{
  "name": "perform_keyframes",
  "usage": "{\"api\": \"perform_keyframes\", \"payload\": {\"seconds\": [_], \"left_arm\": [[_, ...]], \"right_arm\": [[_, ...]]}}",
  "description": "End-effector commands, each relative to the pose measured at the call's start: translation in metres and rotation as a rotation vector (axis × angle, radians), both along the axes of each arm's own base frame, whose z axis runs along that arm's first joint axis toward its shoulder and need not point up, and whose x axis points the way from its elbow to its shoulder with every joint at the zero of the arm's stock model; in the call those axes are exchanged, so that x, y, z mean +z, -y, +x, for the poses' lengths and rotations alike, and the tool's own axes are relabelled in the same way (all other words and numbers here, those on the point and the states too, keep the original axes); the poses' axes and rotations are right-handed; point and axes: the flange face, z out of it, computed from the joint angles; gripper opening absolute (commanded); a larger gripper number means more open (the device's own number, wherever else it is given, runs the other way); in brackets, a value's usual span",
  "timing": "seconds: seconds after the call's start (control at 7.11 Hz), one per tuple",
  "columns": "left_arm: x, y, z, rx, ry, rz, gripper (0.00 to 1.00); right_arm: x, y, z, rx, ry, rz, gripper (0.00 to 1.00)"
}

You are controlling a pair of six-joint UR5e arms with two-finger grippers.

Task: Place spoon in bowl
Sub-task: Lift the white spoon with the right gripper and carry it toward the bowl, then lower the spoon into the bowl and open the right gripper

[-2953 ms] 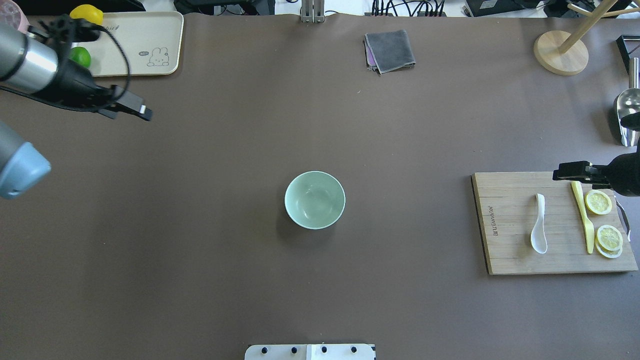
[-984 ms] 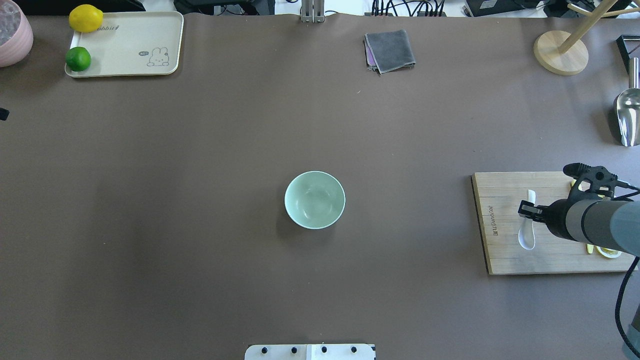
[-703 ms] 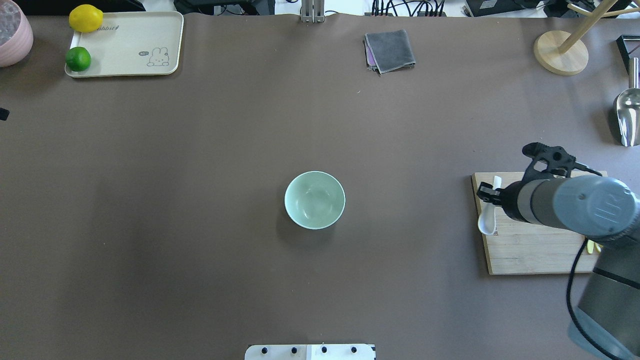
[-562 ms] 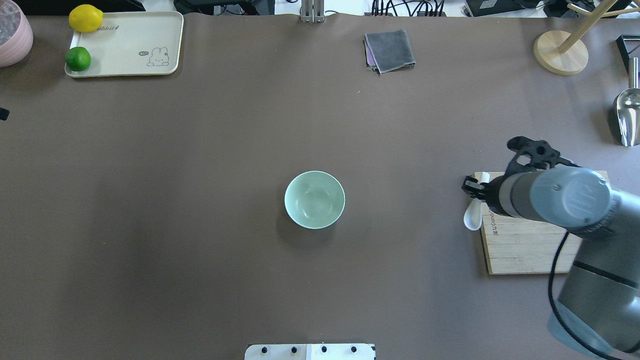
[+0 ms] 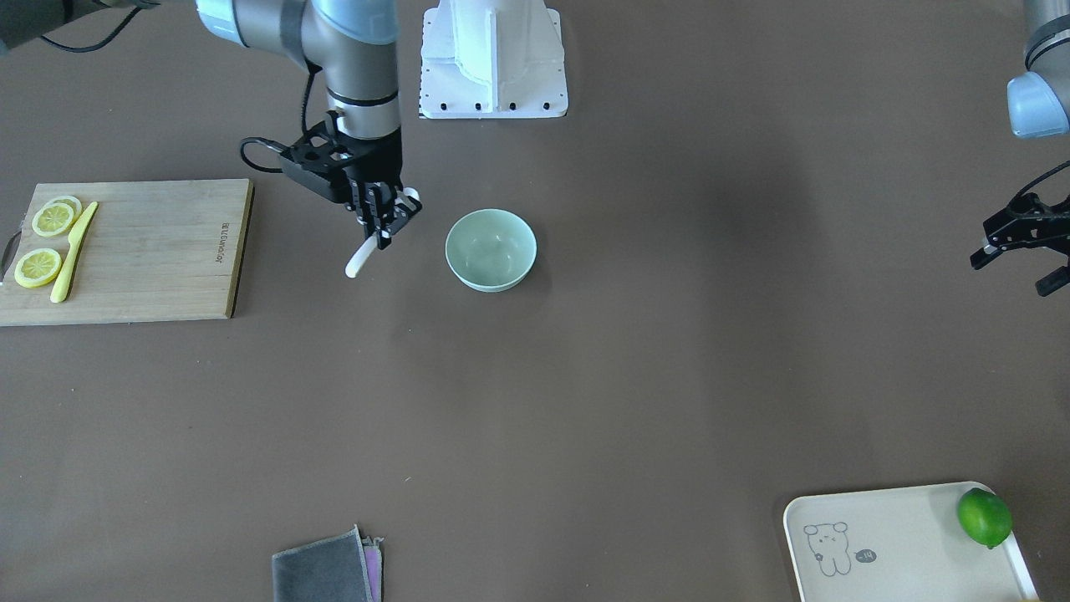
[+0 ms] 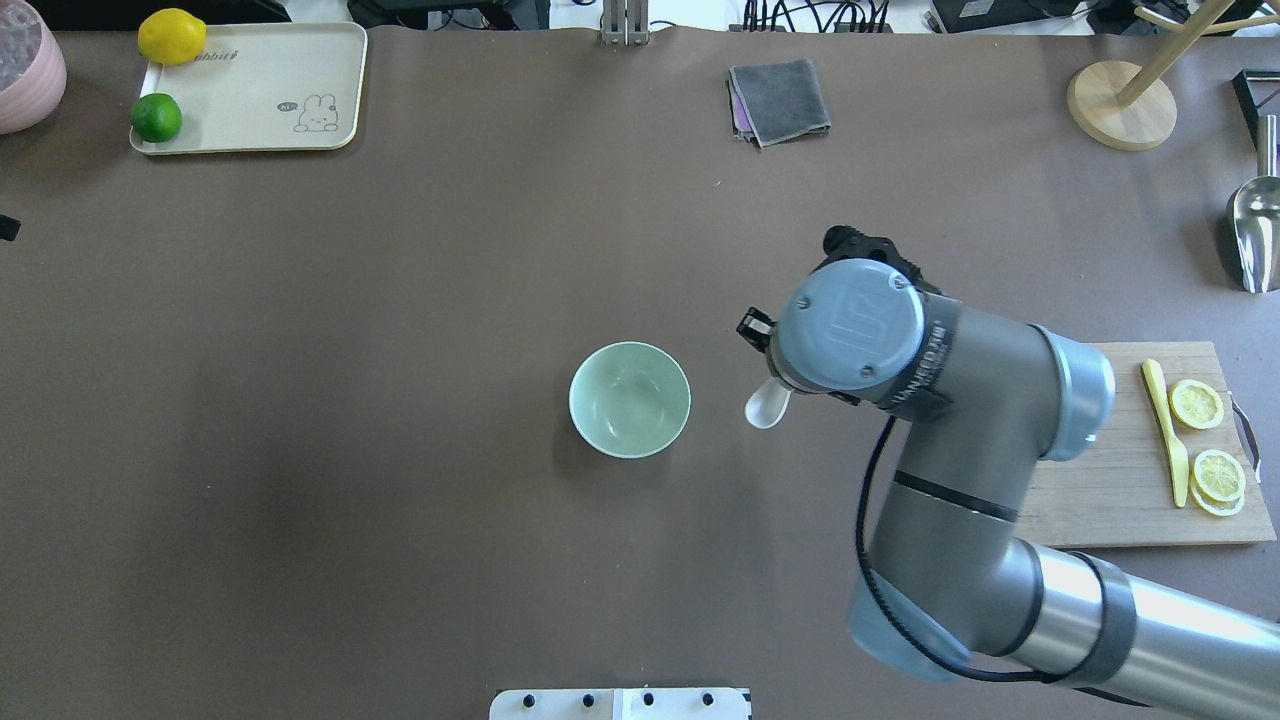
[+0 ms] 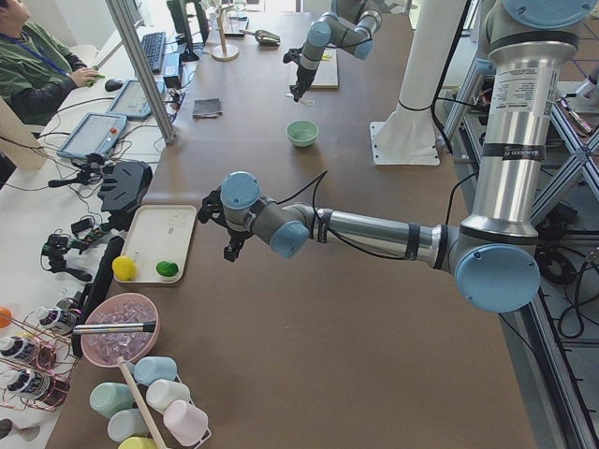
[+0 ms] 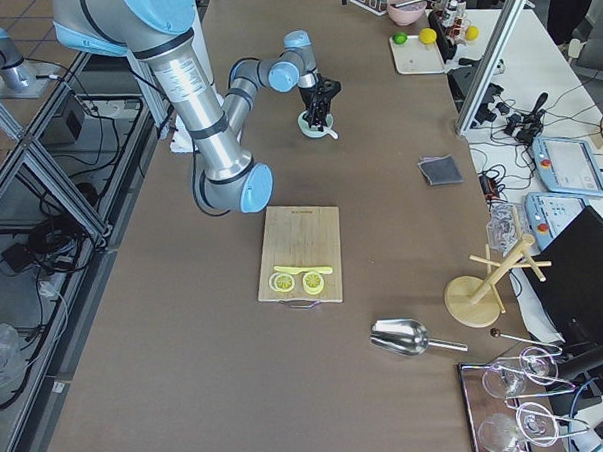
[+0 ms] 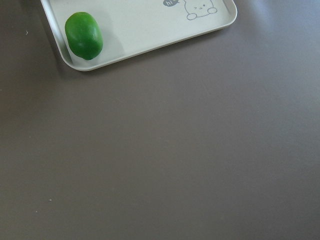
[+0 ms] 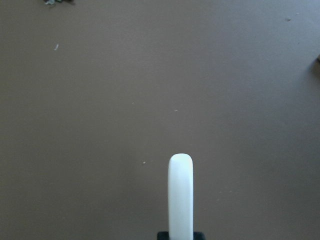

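Observation:
The white spoon (image 6: 767,405) hangs in my right gripper (image 5: 382,224), which is shut on its middle, above the bare table. The scoop end shows under the wrist in the overhead view, and the handle (image 10: 180,195) sticks forward in the right wrist view. The pale mint-green bowl (image 6: 629,400) stands empty at the table's middle, a short gap to the left of the spoon in the overhead view. It also shows in the front-facing view (image 5: 491,249). My left gripper (image 5: 1010,276) is open and empty, far off at the table's left side.
A wooden cutting board (image 6: 1130,500) with a yellow knife (image 6: 1165,430) and lemon slices (image 6: 1197,404) lies at the right. A cream tray (image 6: 260,90) with a lime (image 6: 157,117) and lemon sits back left. A grey cloth (image 6: 780,100), wooden stand (image 6: 1120,105) and metal scoop (image 6: 1255,230) lie at the back.
My right gripper took the spoon off the cutting board and carried it left, close to the bowl. My left arm drew back toward the table's left edge.

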Motion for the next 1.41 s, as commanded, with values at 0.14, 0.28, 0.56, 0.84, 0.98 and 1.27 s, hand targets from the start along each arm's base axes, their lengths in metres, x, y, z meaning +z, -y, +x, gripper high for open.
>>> {"api": "perform_keyframes", "payload": {"seconds": [0.14, 0.28, 0.56, 0.84, 0.98, 1.27], "left_arm": [[-0.001, 0.001, 0.001, 0.001, 0.0, -0.003, 0.98], [-0.001, 0.001, 0.001, 0.0, 0.0, -0.005, 0.98], [0.0, 0.001, 0.001, 0.001, 0.001, -0.005, 0.98], [0.003, -0.002, 0.0, 0.002, 0.002, -0.004, 0.98], [0.008, -0.005, -0.001, 0.003, 0.009, -0.002, 0.98], [0.041, -0.013, -0.003, 0.003, 0.023, -0.041, 0.98]], "right_arm": [[-0.02, -0.008, -0.044, 0.053, -0.014, 0.001, 0.33], [-0.02, -0.007, -0.043, 0.047, -0.024, 0.017, 0.81], [-0.025, -0.005, -0.036, 0.011, -0.038, 0.064, 1.0], [-0.031, 0.009, -0.014, -0.022, -0.037, 0.108, 1.0], [-0.022, 0.025, 0.015, -0.096, -0.049, 0.139, 1.0], [0.021, 0.065, 0.087, -0.275, -0.091, 0.194, 1.0]]}}
